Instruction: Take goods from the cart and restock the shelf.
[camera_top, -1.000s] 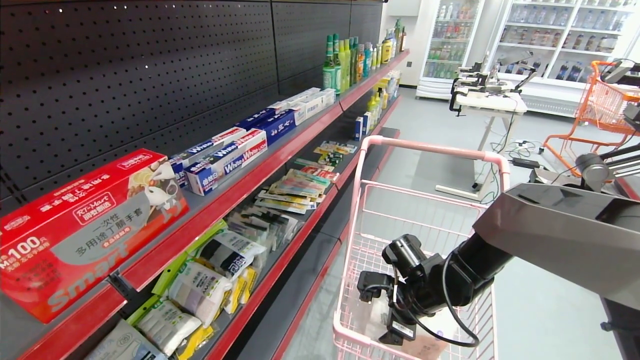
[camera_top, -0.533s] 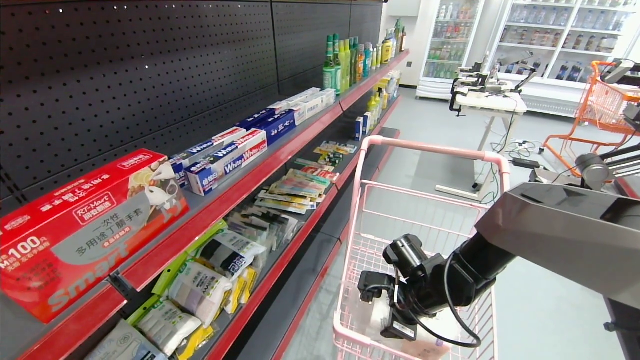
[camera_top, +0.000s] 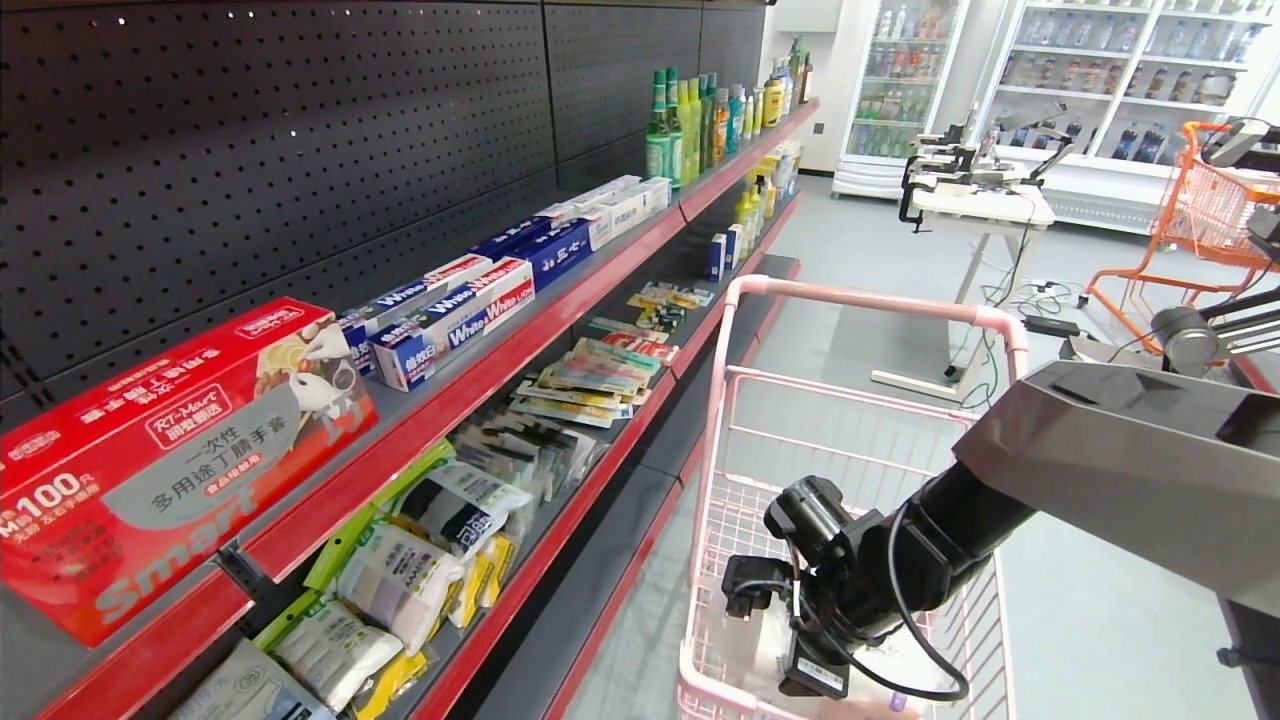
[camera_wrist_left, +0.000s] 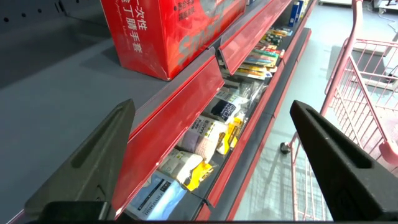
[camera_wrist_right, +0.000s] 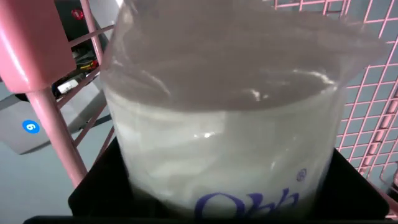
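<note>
In the pink cart (camera_top: 870, 300), the right hand (camera_wrist_right: 227, 193) seemingly grips a clear-wrapped white pack (camera_wrist_right: 224, 124); left hand (camera_wrist_left: 212, 106) spread wide.

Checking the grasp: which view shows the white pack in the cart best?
The right wrist view: the plastic-wrapped white pack sits close up. The head view gives a pale sliver low inside the pink cart. The left wrist view faces the shelf.

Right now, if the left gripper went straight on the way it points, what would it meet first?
Left gripper would likely meet the packets on the lower shelf, just beneath the red shelf edge; depth unclear.
</note>
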